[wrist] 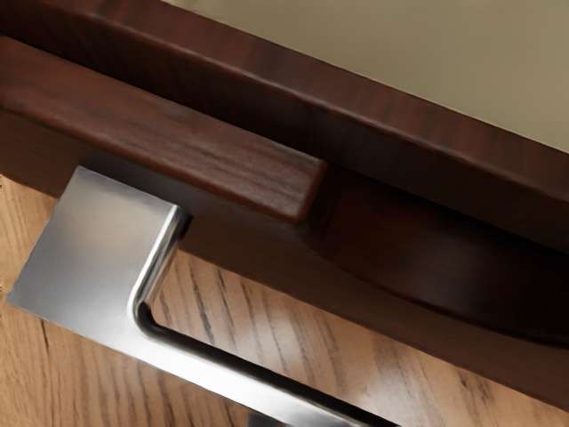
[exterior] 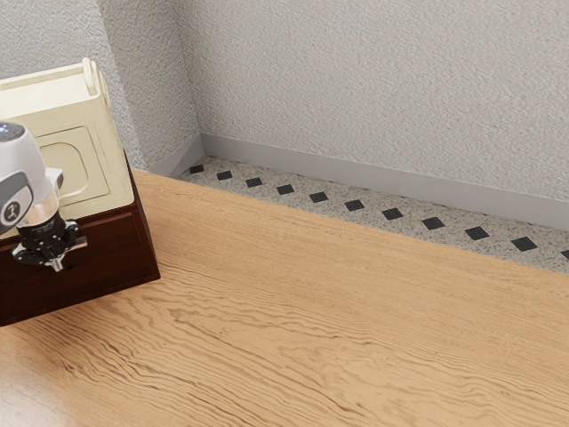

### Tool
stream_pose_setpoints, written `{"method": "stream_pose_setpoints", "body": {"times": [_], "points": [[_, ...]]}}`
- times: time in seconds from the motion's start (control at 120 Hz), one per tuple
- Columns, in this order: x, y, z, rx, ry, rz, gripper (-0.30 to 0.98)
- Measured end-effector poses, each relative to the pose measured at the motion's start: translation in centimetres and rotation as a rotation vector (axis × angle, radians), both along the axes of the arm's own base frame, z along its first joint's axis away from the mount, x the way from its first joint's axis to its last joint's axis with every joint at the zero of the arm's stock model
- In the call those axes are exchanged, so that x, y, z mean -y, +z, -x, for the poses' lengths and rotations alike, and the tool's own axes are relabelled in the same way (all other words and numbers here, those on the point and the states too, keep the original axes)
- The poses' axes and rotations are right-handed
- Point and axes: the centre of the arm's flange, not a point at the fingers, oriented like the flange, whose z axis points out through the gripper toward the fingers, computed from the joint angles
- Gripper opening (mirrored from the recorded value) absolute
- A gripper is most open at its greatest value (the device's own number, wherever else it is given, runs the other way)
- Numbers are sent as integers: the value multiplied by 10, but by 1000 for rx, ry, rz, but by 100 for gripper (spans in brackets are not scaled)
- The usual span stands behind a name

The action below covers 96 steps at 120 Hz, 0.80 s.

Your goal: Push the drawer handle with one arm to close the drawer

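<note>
At the exterior view's left, the hand (exterior: pixel 57 263) is narrow, near the handle (exterior: pixel 82 242) — tabletop (exterior: pixel 338 329) reaches the right edge.

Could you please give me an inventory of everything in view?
cabinet: one, dark red-brown wood, on the table at the exterior view's left
metal handle: one, silver, on the cabinet's front
container: one, cream, on top of the cabinet
table: one, light brown wood, under the cabinet
floor: one, speckled grey with a row of dark diamonds, beyond the table
skirting board: grey, along the foot of the walls
walls: more than one face, textured light grey, behind everything
arm: one, white and grey, at the exterior view's left
gripper: one, black, in front of the cabinet
</note>
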Motion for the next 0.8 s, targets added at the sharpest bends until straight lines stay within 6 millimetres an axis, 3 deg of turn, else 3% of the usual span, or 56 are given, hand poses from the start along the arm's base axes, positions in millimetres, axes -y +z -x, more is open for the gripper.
{"method": "stream_pose_setpoints", "body": {"times": [0.25,0.625,0.733,0.8], "points": [[-7,4,5,-22,-112,-53,-10],[-1,4,8,21,-246,-86,-10],[25,3,29,37,-289,-66,-10],[65,22,31,66,-376,-67,-1]]}}
